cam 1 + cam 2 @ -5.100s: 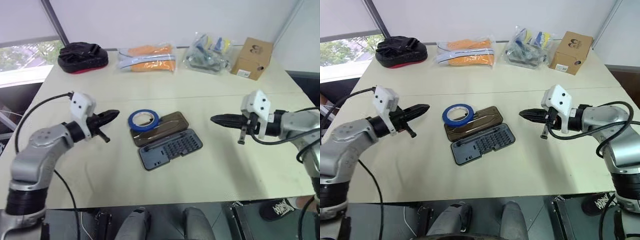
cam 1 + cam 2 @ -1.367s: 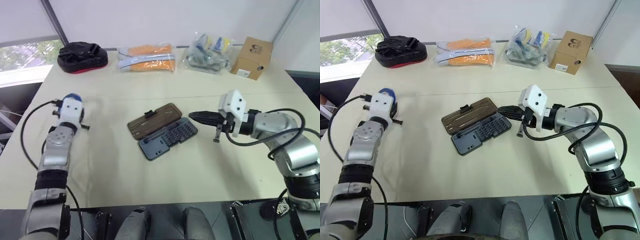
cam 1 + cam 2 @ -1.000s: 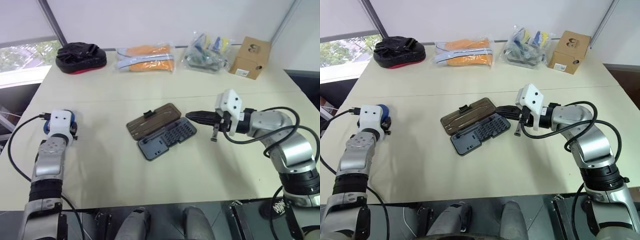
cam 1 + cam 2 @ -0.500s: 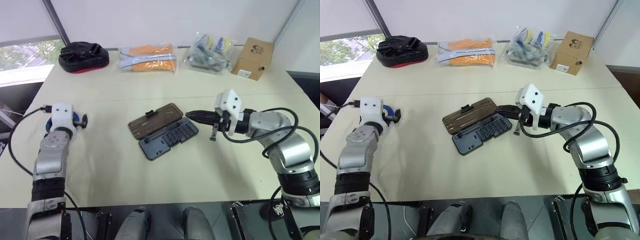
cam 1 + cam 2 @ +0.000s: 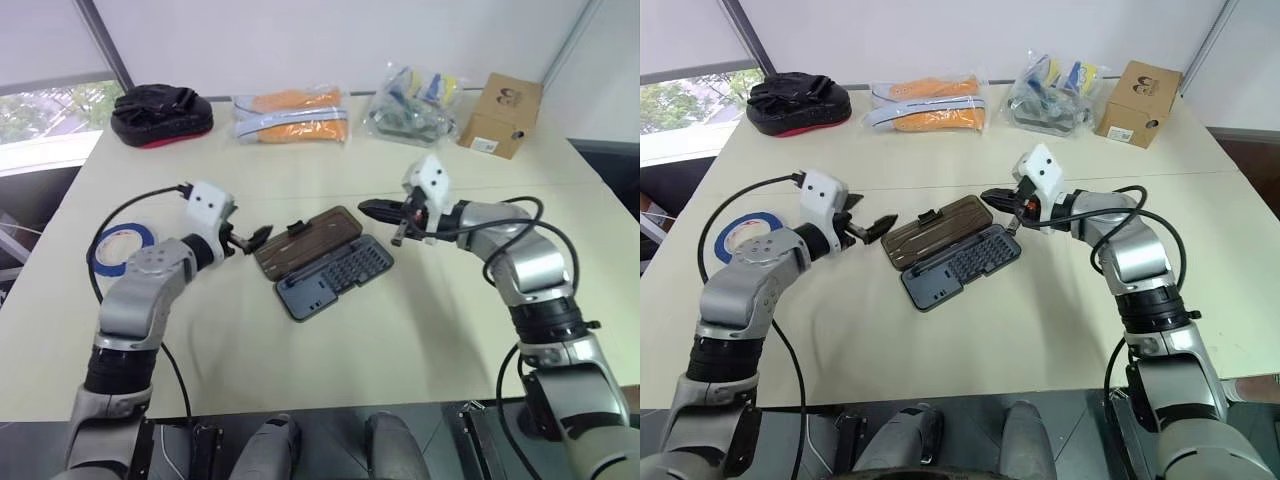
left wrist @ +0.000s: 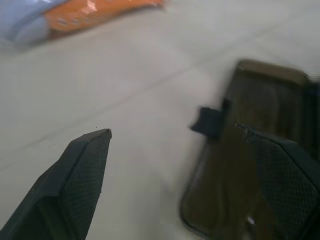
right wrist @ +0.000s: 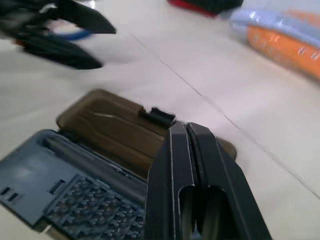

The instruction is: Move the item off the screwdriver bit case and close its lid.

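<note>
The blue tape roll (image 5: 122, 250) lies flat on the table at the far left, apart from everything. The screwdriver bit case (image 5: 338, 279) lies open at the middle, its brown translucent lid (image 5: 308, 242) flat on the table behind the tray. My left gripper (image 5: 256, 237) hovers just left of the lid, open and empty, with both fingers (image 6: 75, 180) spread wide before the black latch tab (image 6: 210, 122). At the lid's far right corner, my right gripper (image 5: 368, 209) is shut and empty, with its fingers (image 7: 187, 170) pressed together above the lid's edge.
Along the table's far edge sit a black pouch with red trim (image 5: 160, 112), orange packages (image 5: 292, 115), a clear bag of items (image 5: 420, 103) and a cardboard box (image 5: 502, 115). Bare tabletop lies in front of the case.
My left gripper has let go of the tape at the far left and swung right to the lid's left end. My right gripper has moved up along the lid toward its far corner.
</note>
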Controlling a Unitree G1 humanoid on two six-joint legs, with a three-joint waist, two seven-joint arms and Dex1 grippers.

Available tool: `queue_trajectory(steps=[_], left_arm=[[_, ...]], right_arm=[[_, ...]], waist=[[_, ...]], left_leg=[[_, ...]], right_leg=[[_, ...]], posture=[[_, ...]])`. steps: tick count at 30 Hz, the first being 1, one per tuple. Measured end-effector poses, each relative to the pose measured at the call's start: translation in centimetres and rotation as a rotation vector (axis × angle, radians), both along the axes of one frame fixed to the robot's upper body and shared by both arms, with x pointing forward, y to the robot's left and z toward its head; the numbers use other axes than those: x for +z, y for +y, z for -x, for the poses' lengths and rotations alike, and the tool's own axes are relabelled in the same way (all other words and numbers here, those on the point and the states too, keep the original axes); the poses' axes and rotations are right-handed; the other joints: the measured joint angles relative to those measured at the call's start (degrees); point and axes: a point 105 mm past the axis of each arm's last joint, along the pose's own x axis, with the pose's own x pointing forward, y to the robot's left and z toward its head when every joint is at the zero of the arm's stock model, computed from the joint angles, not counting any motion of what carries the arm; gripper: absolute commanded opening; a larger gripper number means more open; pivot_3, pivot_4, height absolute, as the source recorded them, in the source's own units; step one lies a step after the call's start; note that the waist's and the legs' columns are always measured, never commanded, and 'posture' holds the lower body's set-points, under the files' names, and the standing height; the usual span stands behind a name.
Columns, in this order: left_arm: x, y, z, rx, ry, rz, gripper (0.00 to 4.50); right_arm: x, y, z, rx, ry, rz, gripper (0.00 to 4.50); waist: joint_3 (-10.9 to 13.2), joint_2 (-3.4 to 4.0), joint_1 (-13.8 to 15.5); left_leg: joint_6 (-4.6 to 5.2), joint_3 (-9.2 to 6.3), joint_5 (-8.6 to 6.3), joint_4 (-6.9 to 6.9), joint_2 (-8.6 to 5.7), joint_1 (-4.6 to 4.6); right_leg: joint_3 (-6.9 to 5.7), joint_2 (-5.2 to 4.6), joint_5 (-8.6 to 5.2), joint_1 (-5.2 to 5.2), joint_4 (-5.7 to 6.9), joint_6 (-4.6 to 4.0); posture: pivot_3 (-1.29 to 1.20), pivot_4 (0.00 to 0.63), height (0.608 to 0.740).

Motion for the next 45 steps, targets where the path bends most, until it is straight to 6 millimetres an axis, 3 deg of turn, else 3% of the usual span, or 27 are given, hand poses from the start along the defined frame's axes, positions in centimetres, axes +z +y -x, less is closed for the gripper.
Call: queue_trajectory(steps=[2, 8, 12, 16, 20, 26, 30, 33, 35, 40, 45], left_arm=[[-0.3, -0.1, 0.2, -0.022, 0.016, -0.002, 4.5], [-0.3, 0.2, 0.3, -0.025, 0.018, -0.015, 4.5], [-0.2, 0.0, 0.5, -0.028, 0.01, -0.017, 4.5], [0.0, 0.0, 0.6, -0.017, -0.002, -0.017, 4.5], [0.8, -0.5, 1.3, -0.049, -0.022, 0.026, 4.5], [2.2, -0.5, 3.4, -0.156, -0.049, 0.063, 4.5], [2.5, 0.0, 3.7, -0.153, -0.055, 0.06, 4.5], [2.5, 0.0, 3.7, -0.149, -0.056, 0.06, 4.5], [2.6, 0.0, 3.7, -0.147, -0.059, 0.06, 4.5], [2.7, -0.1, 3.8, -0.149, -0.068, 0.052, 4.5], [2.7, 0.3, 3.7, -0.138, -0.072, 0.032, 4.5]], right_arm=[[-0.6, 0.3, -0.6, -0.008, 0.027, 0.013, 1.35], [-1.5, 1.9, -2.9, -0.058, 0.042, 0.066, 4.45], [-1.5, 3.2, -5.4, -0.188, 0.038, 0.082, 4.45], [-1.1, 3.7, -7.1, -0.297, 0.008, 0.147, 4.45], [-2.0, 3.5, -8.5, -0.409, 0.058, 0.19, 4.45], [-3.9, 2.4, -8.6, -0.481, 0.189, 0.24, 4.45], [-4.8, 2.4, -8.4, -0.482, 0.23, 0.271, 4.45], [-4.9, 2.9, -8.3, -0.489, 0.245, 0.273, 3.63], [-5.0, 3.2, -8.3, -0.491, 0.251, 0.274, 2.84], [-5.2, 4.0, -8.0, -0.479, 0.279, 0.29, 0.22], [-5.3, 3.9, -7.7, -0.471, 0.301, 0.331, 0.07]], waist=[[0.0, 0.01, 0.0], [0.0, 0.01, 0.0], [0.0, 0.02, -0.3], [0.0, 0.02, -0.8], [0.0, 0.02, -1.4], [0.0, 0.05, -2.0], [0.0, 0.07, -2.2], [0.0, 0.07, -2.6], [0.0, 0.07, -2.8], [0.0, 0.07, -2.7], [0.0, 0.09, -2.5]], left_leg=[[0.0, -0.01, 0.0, 0.01, 0.0, 0.0], [-0.01, -0.02, 0.01, 0.0, 0.0, 0.0], [-0.04, -0.02, 0.02, -0.02, 0.0, 0.0], [-0.05, -0.04, 0.03, -0.05, 0.0, -0.01], [-0.05, -0.06, 0.03, -0.08, 0.0, -0.01], [-0.06, -0.03, 0.03, -0.16, 0.02, -0.01], [-0.07, -0.04, 0.03, -0.16, 0.01, -0.01], [-0.07, -0.05, 0.03, -0.16, 0.02, -0.01], [-0.07, -0.05, 0.03, -0.17, 0.02, -0.01], [-0.09, -0.05, 0.03, -0.12, 0.0, -0.01], [-0.1, -0.07, 0.04, -0.06, -0.03, -0.01]], right_leg=[[0.0, 0.0, 0.0, 0.0, 0.0, 0.0], [0.0, 0.0, 0.0, -0.01, 0.01, 0.0], [0.01, 0.0, 0.0, -0.07, 0.06, -0.01], [0.02, 0.0, 0.0, -0.1, 0.1, -0.01], [0.02, 0.0, 0.0, -0.12, 0.12, -0.01], [0.05, 0.0, 0.0, -0.2, 0.15, -0.01], [0.05, 0.0, 0.0, -0.22, 0.2, -0.01], [0.05, 0.0, 0.0, -0.24, 0.26, -0.01], [0.05, 0.0, 0.0, -0.27, 0.32, -0.01], [0.08, -0.02, 0.0, -0.38, 0.75, -0.01], [0.08, -0.03, 0.0, -0.38, 0.77, -0.02]], posture=[[0.0, 0.15, 0.74], [0.0, 0.15, 0.74], [0.0, 0.15, 0.74], [0.0, 0.15, 0.74], [0.0, 0.15, 0.74], [0.0, 0.15, 0.74], [0.0, 0.15, 0.74], [0.0, 0.15, 0.74], [0.0, 0.15, 0.74], [0.0, 0.15, 0.74], [0.0, 0.15, 0.74]])
